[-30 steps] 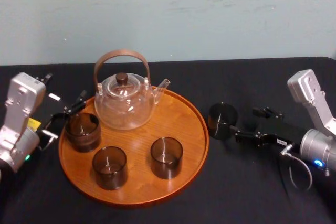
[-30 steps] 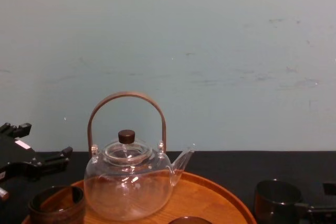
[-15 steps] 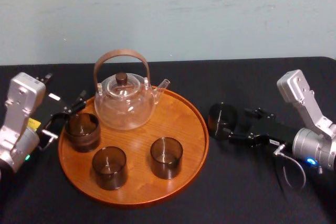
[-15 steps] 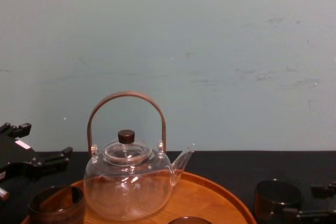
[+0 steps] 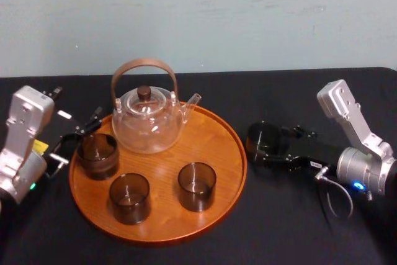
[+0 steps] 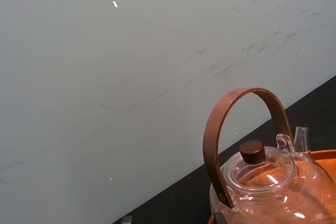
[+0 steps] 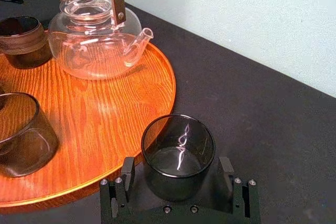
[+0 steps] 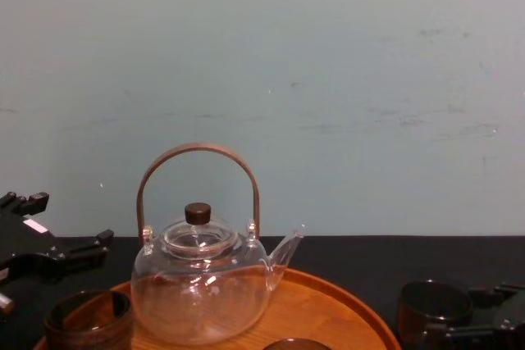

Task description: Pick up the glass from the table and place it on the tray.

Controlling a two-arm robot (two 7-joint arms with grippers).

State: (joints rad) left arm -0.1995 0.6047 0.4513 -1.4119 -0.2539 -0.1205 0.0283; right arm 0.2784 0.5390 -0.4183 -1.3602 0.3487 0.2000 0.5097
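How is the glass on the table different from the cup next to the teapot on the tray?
The glass is plain and dark all over; the cup wears a brown band. The glass stands on the table, between the right gripper's open jaws; the cup sits on the tray, by the parked left gripper. Both stand upright.

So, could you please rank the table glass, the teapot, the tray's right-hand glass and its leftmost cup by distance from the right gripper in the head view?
1. Table glass, inside the open right gripper.
2. Right-hand glass, on the tray's near right.
3. Teapot, at the tray's back.
4. Leftmost cup, beside the idle left gripper.
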